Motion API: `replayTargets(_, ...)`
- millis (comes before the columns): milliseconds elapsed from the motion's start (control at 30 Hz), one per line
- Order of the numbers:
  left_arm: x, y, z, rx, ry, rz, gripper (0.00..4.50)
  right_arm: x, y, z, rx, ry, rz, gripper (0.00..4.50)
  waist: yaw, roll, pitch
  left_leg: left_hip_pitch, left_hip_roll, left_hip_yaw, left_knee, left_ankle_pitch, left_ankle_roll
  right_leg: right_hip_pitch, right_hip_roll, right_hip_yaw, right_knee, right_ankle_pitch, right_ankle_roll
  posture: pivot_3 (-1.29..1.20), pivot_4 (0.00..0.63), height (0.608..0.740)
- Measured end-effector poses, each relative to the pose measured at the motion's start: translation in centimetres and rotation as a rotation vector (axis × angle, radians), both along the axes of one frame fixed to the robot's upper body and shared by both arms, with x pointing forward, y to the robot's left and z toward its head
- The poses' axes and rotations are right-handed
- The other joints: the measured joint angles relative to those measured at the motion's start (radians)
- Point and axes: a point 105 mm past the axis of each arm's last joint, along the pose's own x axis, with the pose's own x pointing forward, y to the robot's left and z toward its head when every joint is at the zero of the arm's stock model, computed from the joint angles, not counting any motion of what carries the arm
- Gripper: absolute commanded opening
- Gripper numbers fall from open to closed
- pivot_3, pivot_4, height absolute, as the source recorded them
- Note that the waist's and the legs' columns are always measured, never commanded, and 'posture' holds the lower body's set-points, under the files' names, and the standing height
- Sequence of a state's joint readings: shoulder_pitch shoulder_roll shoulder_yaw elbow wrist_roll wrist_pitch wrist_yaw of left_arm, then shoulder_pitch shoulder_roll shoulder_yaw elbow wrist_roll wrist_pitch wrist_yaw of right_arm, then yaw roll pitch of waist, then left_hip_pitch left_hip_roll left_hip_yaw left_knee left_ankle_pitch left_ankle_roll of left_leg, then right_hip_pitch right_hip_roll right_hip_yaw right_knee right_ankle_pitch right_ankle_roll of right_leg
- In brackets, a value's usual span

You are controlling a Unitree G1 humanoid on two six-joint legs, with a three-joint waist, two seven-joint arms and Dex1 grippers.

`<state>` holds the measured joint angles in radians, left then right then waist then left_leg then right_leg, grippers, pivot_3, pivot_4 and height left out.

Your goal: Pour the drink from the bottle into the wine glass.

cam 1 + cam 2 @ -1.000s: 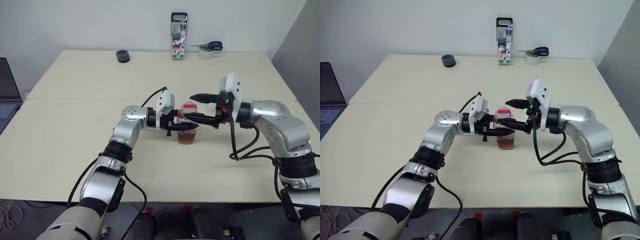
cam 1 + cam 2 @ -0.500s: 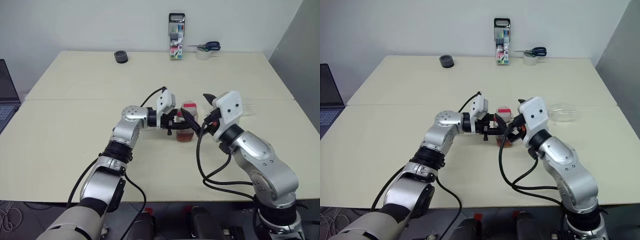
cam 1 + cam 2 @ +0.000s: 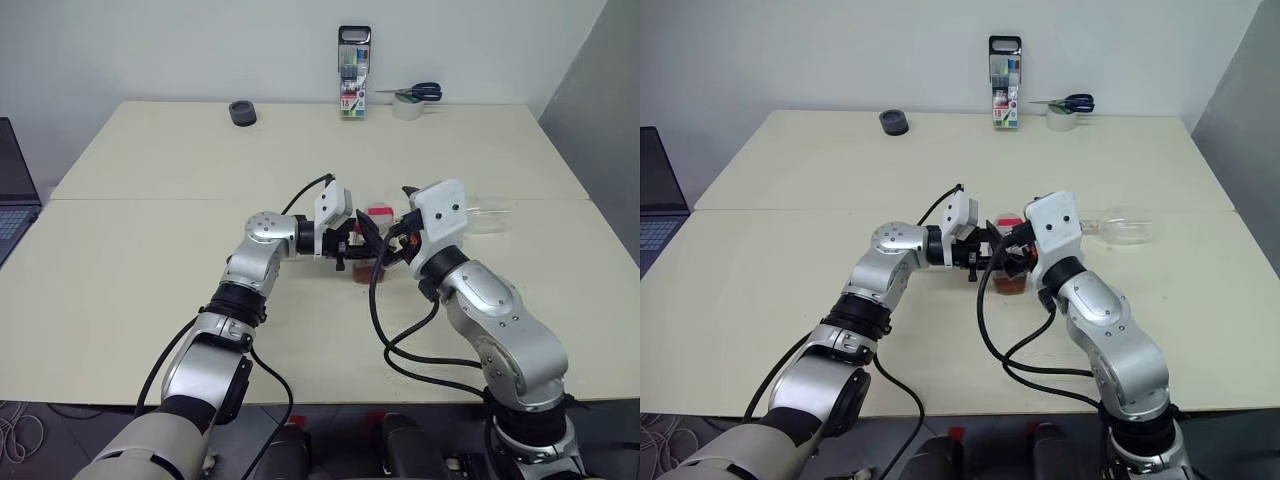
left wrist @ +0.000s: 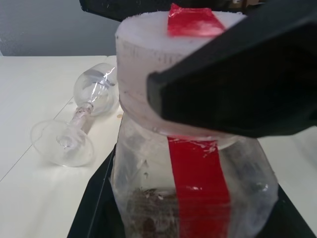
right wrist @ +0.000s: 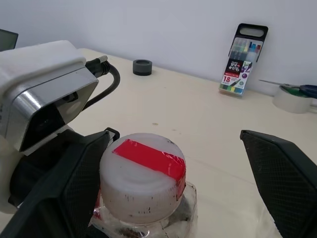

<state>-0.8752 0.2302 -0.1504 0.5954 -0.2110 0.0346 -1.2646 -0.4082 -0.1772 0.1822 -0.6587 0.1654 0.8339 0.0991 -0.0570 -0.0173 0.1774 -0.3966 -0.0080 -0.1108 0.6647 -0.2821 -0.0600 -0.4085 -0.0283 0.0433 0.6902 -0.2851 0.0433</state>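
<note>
Gripping bottle [image 5: 143, 186] w/ left gripper [image 3: 352, 248], right gripper [image 5: 173, 198] open, marker case [image 5: 245, 59] reads "18"

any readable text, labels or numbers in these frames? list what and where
"18": on the dark label of the marker case standing at the table's far edge.
Other print on that label, beside the 18: too small to read.
Red strip on the bottle and its white cap: plain tape, no print.
</note>
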Motion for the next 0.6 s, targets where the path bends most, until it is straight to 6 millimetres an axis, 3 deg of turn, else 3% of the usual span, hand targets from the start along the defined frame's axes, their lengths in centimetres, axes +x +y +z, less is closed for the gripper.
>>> replayTargets(200, 0.11, -0.05, 0.01, -0.001, -0.003, 0.011, 1.74, -0.29, 1.02, -0.19, 0.006, 0.010, 0.041, 1.87, 0.000, 0.000, 0.000, 0.000, 0.000, 0.000, 0.000, 0.000, 0.000, 0.000, 0.000, 0.000, 0.000, 0.000, 0.000, 0.00, 0.150, 0.740)
replayTargets(467, 0.02, -0.03, 0.03, 0.001, -0.016, 0.001, 1.74, -0.43, 0.89, -0.21, 0.001, 0.010, 0.089, 1.86, 0.000, 0.000, 0.000, 0.000, 0.000, 0.000, 0.000, 0.000, 0.000, 0.000, 0.000, 0.000, 0.000, 0.000, 0.000, 0.00, 0.150, 0.740)
replayTargets(600, -0.31, 0.26, -0.13, 0.020, -0.031, -0.034, 1.74, -0.41, 0.30, -0.39, -0.106, 0.000, 0.326, 1.86, 0.000, 0.000, 0.000, 0.000, -0.001, 0.001, 0.001, 0.000, 0.001, 0.001, 0.000, 0.000, -0.002, 0.000, 0.000, 0.00, 0.150, 0.740)
